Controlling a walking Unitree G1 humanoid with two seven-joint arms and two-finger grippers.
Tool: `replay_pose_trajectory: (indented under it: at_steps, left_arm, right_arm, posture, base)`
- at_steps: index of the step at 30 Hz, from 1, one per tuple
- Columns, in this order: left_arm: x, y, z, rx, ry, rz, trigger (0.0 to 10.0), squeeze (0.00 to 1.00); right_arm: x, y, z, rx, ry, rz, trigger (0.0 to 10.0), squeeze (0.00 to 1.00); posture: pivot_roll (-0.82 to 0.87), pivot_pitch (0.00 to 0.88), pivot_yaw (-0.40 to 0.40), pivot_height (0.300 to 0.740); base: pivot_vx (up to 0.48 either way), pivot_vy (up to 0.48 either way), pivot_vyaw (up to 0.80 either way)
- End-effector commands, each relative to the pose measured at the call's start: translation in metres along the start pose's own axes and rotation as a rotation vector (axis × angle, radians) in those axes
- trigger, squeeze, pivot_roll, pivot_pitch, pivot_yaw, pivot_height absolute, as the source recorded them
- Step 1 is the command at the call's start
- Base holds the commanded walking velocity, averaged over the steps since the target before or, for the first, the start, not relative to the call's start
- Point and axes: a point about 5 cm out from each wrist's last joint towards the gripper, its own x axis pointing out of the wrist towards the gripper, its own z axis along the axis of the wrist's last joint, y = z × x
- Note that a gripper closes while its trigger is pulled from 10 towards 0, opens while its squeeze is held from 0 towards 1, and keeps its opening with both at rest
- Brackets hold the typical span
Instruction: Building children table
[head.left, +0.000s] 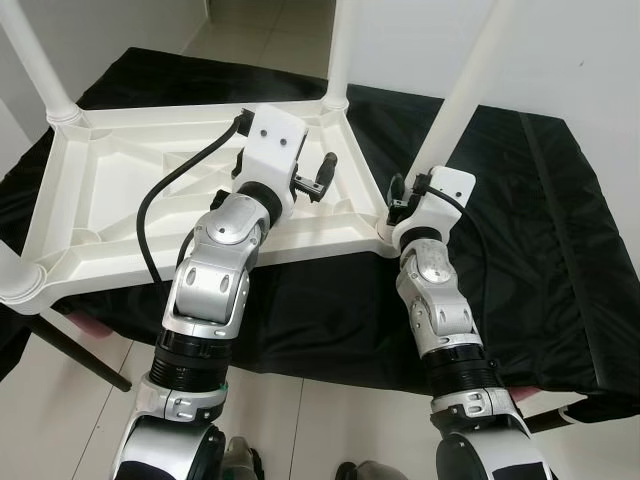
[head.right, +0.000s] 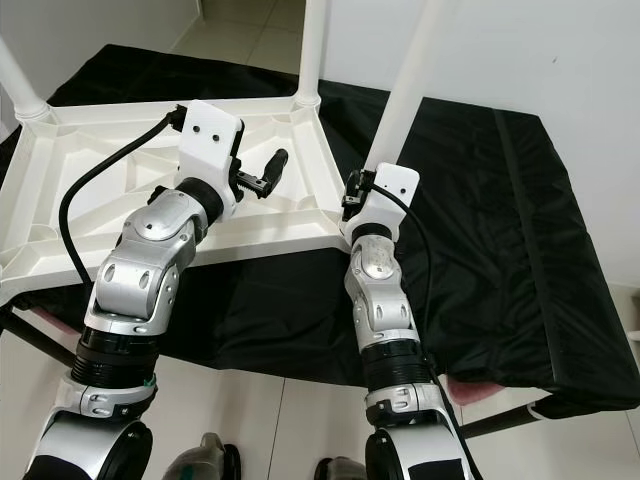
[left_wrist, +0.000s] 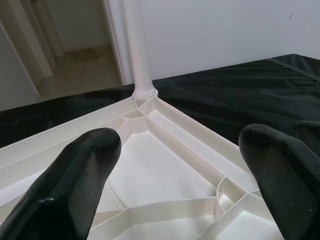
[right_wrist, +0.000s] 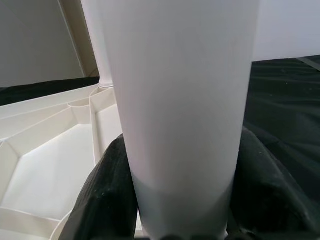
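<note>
White moulded plastic, light and stiff, the upturned children's table (head.left: 120, 190) lies on a black-covered surface (head.left: 520, 250), right hand (head.left: 405, 200) clamped low around a smooth leg (head.left: 470, 80) near its socket, left hand (head.left: 310, 180) spread open above the ribbed underside.

One white tabletop (head.left: 120, 190), upside down. Four white legs: far left (head.left: 35, 55), near left (head.left: 15, 275), far middle (head.left: 340, 50), right (head.left: 470, 85). One black cloth (head.left: 540, 230). Two grippers: left (head.left: 318, 175), right (head.left: 397, 195).
</note>
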Motion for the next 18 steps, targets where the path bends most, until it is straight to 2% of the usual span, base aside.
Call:
replay_pose_trajectory:
  at_steps: [1,4,5,7,8,10,18]
  left_arm:
    - [0.0007,0.0026,0.0068,0.017,-0.028,0.070,10.0,0.00]
    - [0.0010,0.0023,0.0067,0.016,-0.028,0.069,10.0,0.00]
    - [0.0011,0.0020,0.0068,0.016,-0.029,0.069,10.0,0.00]
    - [0.0011,0.0018,0.0068,0.015,-0.030,0.069,10.0,0.00]
    - [0.0011,0.0015,0.0068,0.014,-0.031,0.069,10.0,0.00]
    - [0.0013,0.0008,0.0068,0.013,-0.031,0.068,10.0,0.00]
    - [0.0012,-0.0002,0.0070,0.011,-0.034,0.067,10.0,0.00]
  right_arm:
    - [-0.0082,-0.0127,-0.0361,-0.043,0.159,-0.059,10.0,0.00]
    - [-0.0077,-0.0112,-0.0349,-0.046,0.143,-0.038,10.0,0.00]
    - [-0.0072,-0.0104,-0.0336,-0.045,0.133,-0.024,10.0,0.16]
    - [-0.0068,-0.0098,-0.0329,-0.045,0.125,-0.015,10.0,0.16]
    - [-0.0064,-0.0097,-0.0325,-0.044,0.123,-0.011,10.0,0.25]
    - [-0.0051,-0.0099,-0.0325,-0.045,0.122,-0.006,10.0,0.22]
    - [-0.0025,-0.0122,-0.0324,-0.058,0.121,-0.017,10.0,0.18]
  posture:
    - [0.09,0.049,-0.037,0.740]
    - [0.09,0.046,-0.038,0.740]
    - [0.09,0.044,-0.040,0.740]
    - [0.09,0.044,-0.040,0.740]
    - [0.09,0.042,-0.040,0.740]
    - [0.09,0.037,-0.042,0.740]
    - [0.09,0.030,-0.046,0.740]
  base:
    - [0.000,0.000,0.00]
    - [0.000,0.000,0.00]
    - [0.000,0.000,0.00]
    - [0.000,0.000,0.00]
    - [0.000,0.000,0.00]
    - [0.000,0.000,0.00]
    - [0.000,0.000,0.00]
